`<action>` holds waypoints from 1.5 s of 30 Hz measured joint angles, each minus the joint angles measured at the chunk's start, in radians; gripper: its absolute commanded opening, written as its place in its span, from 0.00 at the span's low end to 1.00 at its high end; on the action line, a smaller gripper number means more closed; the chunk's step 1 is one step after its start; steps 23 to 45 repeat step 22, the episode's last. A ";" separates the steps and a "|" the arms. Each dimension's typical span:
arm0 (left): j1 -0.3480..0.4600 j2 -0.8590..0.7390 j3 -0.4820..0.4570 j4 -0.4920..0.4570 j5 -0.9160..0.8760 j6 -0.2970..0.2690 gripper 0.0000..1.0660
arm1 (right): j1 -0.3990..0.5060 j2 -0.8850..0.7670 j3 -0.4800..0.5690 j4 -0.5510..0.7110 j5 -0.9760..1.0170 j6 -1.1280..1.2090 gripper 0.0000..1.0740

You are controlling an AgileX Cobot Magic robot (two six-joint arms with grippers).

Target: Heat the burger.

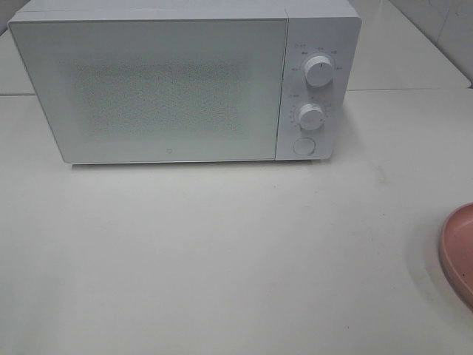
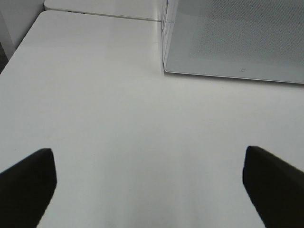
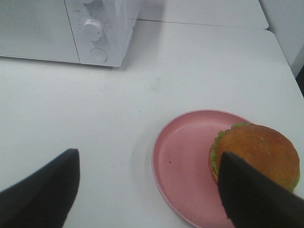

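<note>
Presumably soft and layered, the burger sits toward one side of the pink plate, so gripping the bun's sides gently (or moving it by the plate rim) looks safest. Only the right wrist view shows it; the high view catches just the plate's edge beside the closed microwave. Both the left gripper and right gripper stand wide, empty.

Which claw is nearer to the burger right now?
Right. The right claw hangs open high over bare table beside the pink plate, one finger overlapping the burger in its wrist view. The left claw is open over bare table by the microwave's door side.
</note>
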State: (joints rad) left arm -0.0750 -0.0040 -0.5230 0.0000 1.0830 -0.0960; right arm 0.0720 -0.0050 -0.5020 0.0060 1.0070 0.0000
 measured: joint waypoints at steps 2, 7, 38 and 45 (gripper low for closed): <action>0.000 -0.001 0.000 0.000 0.000 0.000 0.94 | 0.000 0.000 0.000 0.000 0.000 0.000 0.71; 0.000 -0.001 0.000 0.000 0.000 0.000 0.94 | 0.000 0.000 0.000 0.000 0.000 0.000 0.71; 0.000 -0.001 0.000 0.000 0.000 0.000 0.94 | 0.000 0.000 0.000 0.000 0.000 0.000 0.71; 0.000 -0.001 0.000 0.000 0.000 0.000 0.94 | 0.000 0.000 0.000 0.000 0.000 0.000 0.71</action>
